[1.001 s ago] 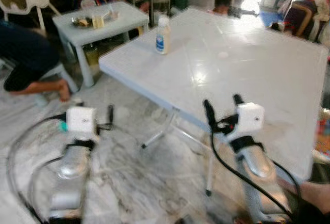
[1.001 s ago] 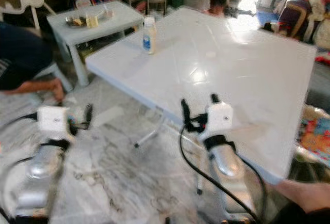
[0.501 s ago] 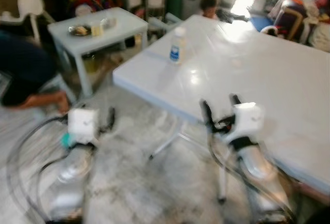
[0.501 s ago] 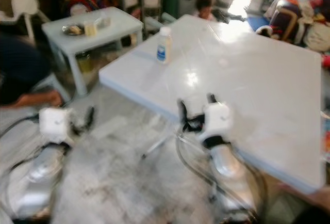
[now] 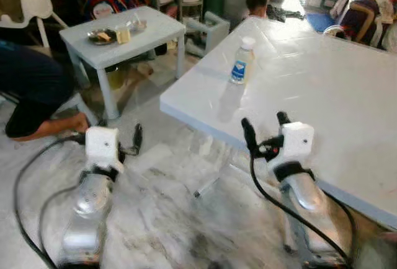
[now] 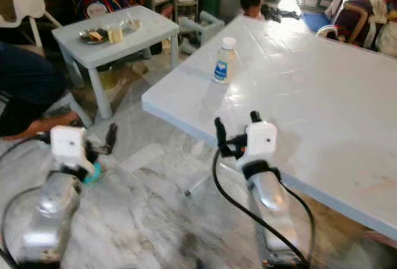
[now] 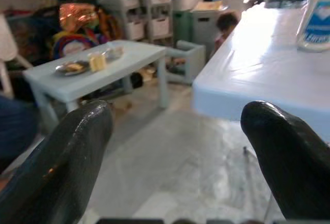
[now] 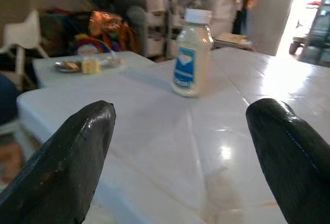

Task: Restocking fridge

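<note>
The restocking looks barely begun. A white bottle with a blue label and a white cap stands upright on the big pale desk, near the corner closest to the robot, and nothing is holding it. No fridge can be made out among the clutter at the back, so everything seems still to do: take up the bottle, carry it to the fridge and put it inside.

The right tool hangs over the near edge of the desk with its two black fingers spread wide and nothing between them. In the head view the bottle stands at about 12 o'clock from it, a little toward 11, and well apart. Through the right wrist view the bottle sits upright between the two spread fingers, some way ahead, so I judge the approach to be roughly lined up but not closed.

The left tool is well above the marble floor, off the desk, also spread open and empty.

At about 10 o'clock a small desk carries a plate and a cup. A person sits on a small stool beside it.
</note>
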Controlling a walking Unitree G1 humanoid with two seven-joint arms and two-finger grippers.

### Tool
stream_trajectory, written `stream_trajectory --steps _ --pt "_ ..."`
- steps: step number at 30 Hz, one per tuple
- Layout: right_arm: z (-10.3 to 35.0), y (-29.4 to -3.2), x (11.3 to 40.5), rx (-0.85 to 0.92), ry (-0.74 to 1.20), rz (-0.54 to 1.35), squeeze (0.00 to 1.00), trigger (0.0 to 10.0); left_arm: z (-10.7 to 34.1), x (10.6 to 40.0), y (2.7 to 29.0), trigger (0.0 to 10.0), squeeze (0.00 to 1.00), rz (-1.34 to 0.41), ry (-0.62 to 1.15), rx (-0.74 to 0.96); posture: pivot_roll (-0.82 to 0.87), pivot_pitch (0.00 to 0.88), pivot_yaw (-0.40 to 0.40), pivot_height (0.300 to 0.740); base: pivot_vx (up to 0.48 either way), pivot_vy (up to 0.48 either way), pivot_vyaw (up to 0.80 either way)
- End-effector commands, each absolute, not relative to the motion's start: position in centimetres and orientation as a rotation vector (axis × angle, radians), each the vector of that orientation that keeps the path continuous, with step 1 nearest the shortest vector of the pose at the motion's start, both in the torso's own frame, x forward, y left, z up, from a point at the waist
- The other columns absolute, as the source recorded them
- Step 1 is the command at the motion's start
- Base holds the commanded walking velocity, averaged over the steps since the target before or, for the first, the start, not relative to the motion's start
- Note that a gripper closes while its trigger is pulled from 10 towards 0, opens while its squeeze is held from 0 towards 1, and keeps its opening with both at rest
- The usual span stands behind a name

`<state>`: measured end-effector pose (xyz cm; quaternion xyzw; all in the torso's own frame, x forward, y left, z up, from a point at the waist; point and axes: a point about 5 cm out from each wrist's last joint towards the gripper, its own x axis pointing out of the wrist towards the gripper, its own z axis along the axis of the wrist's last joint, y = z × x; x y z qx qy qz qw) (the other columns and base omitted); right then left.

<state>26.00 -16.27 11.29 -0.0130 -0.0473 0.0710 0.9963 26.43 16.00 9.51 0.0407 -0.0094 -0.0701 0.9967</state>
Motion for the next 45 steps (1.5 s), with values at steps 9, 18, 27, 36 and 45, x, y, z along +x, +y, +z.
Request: stream_trajectory --steps 9,18,27,36,45 --pt "11.8 -15.3 26.3 -0.016 -0.117 0.17 0.0 10.0 10.0 26.5 16.8 10.0 0.0 -0.129 -0.033 0.095 0.02 0.02 -0.028 0.74 0.425 0.0 -0.58" --pt "11.8 -15.2 26.4 -0.013 -0.118 0.172 0.0 10.0 9.9 26.5 16.6 10.0 0.0 -0.139 -0.032 0.089 0.02 0.022 -0.027 0.74 0.434 0.0 -0.8" --pt "11.8 -15.1 26.4 -0.013 -0.116 0.179 0.0 10.0 10.3 26.4 16.8 10.0 0.0 -0.137 -0.044 0.107 0.03 0.033 -0.031 0.74 0.448 0.0 -0.2" --pt "12.2 -14.3 26.8 -0.034 -0.137 0.252 0.0 10.0 10.8 26.1 17.5 10.0 0.0 -0.11 -0.061 0.118 0.04 0.072 -0.034 0.74 0.0 0.0 0.0" --pt "13.3 -14.1 27.6 -0.066 -0.186 0.288 0.0 10.0 10.8 25.1 17.9 10.0 0.0 -0.09 -0.052 0.138 0.05 0.102 -0.031 0.74 0.0 0.0 0.49"
